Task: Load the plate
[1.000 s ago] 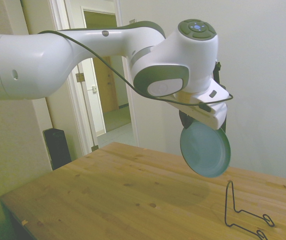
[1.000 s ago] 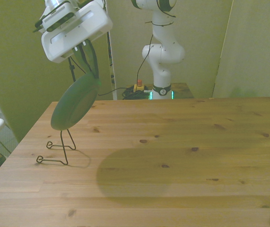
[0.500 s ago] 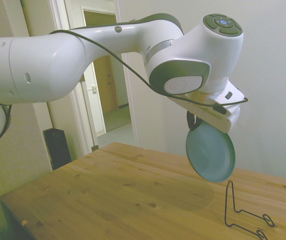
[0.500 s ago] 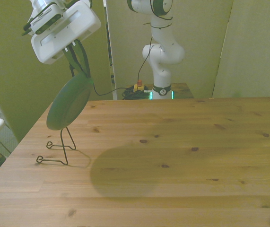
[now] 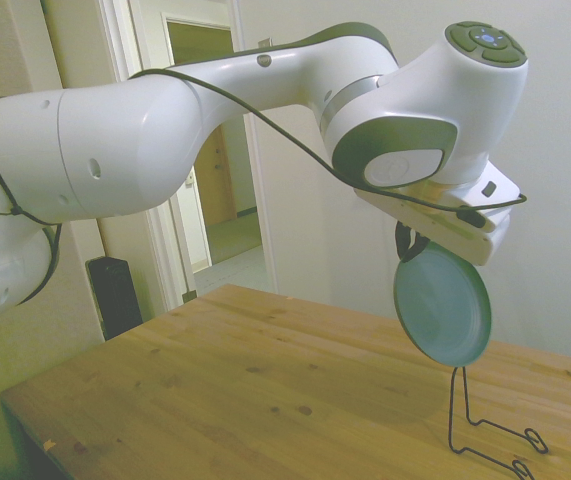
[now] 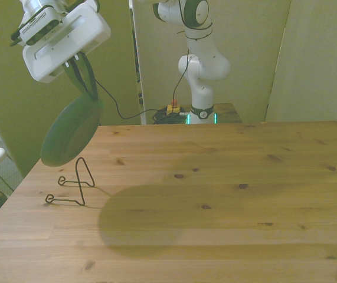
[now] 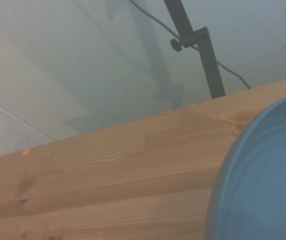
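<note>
Plate [image 5: 443,306], round, shallow and dark teal-green, hangs tilted in the air above a thin black wire stand [image 5: 485,428], clear of it. The white arm's pincer [image 6: 83,87] is closed on the plate's upper rim. The stand sits on the wooden worktop [image 6: 227,194], near the front view's left edge. The step in hand appears to be carrying the plate over the stand. The next move likely calls for lowering it so the rim settles against the upright wire loop.
</note>
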Tool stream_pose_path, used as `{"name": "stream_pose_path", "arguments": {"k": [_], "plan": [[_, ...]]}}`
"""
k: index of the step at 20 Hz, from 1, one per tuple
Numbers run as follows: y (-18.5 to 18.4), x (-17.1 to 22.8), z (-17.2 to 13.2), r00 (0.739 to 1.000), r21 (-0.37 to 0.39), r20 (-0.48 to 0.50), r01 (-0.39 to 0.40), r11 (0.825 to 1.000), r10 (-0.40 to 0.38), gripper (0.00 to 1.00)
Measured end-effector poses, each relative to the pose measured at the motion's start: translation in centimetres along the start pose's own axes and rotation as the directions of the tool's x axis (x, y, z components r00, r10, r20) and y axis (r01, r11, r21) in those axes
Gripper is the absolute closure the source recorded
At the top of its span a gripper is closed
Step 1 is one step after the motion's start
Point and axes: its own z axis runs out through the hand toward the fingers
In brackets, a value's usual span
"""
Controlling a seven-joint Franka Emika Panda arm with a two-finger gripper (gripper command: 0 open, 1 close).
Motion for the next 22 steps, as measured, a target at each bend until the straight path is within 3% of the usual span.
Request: {"name": "stream_pose_path", "arguments": {"k": [8,22], "plan": [[3.1,2.1,-0.4,0.999,0.026,0.037,-0.039,0.999,0.038,1.00],[7.2,4.7,1.7,0.994,0.029,0.080,-0.080,0.996,0.077,1.00]]}}
